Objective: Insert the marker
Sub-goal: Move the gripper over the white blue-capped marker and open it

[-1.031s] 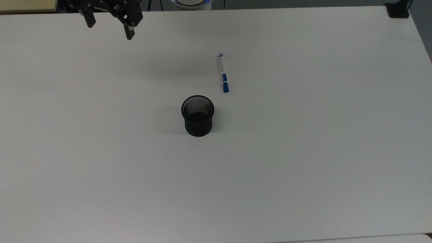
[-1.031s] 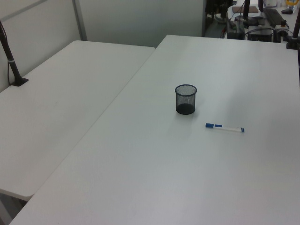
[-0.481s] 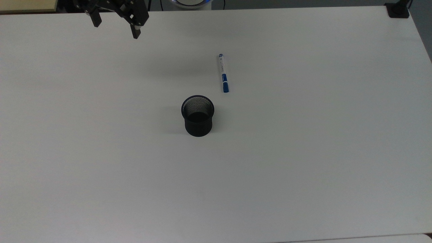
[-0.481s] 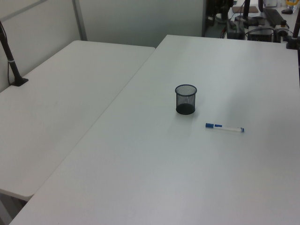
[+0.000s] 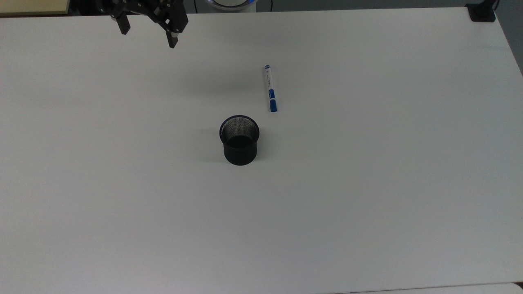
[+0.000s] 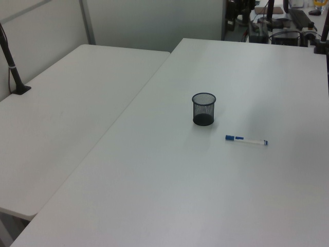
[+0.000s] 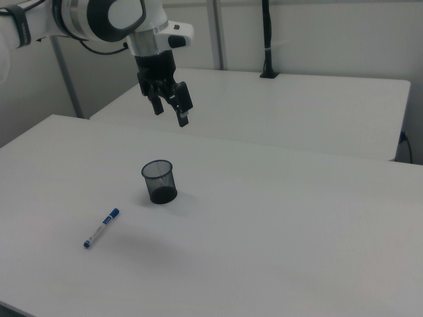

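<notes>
— Top view first: where is the slim white-barrelled marker with the blue cap (image 5: 270, 88)?

— Flat on the white desk (image 5: 367, 183), untouched, its capped end pointing toward the black mesh cup (image 5: 239, 140) and lying just beside it, nearer the top view's top right. In the right view the marker (image 7: 101, 228) sits to the cup's (image 7: 158, 181) lower left.

— And what has changed?

— Only me. Over the last second my end effector (image 5: 148, 30) has slid toward the top view's right along the desk's far edge, closing some of the gap to the marker. It hangs high above the desk in the right view (image 7: 170, 109), fingers spread wide, holding nothing.

— So for the task?

— I judge I'm still approaching; no grasp yet. I must travel on, descend, and pinch the barrel crosswise.
</notes>
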Robot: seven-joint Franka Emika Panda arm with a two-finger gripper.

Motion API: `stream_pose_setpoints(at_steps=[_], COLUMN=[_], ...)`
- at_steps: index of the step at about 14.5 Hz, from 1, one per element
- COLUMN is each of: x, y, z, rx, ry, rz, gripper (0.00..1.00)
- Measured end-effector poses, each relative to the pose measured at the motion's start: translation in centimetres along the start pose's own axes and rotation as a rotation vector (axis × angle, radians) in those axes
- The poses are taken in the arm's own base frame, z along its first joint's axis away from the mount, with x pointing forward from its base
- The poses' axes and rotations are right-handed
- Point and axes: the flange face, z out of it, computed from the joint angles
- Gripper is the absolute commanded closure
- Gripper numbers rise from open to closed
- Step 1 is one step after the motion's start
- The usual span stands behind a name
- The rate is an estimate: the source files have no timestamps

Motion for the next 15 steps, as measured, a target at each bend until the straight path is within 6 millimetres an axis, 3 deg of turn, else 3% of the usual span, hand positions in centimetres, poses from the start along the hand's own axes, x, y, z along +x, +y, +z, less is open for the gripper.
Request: stream_pose_setpoints(at_steps=[5,9,13,15], x=[-0.3,-0.9,-2.3,-3.8], y=[-1.6,-4.0,-9.3,-10.9], z=[0.5,2.5,7.3,9.3], rx=[0.001,-0.004,-0.019,-0.036], ry=[-0.012,-0.051,-0.140,-0.236], rz=[-0.027,-0.067,-0.160,-0.260], gripper=[0.00,0.00,0.00,0.00])
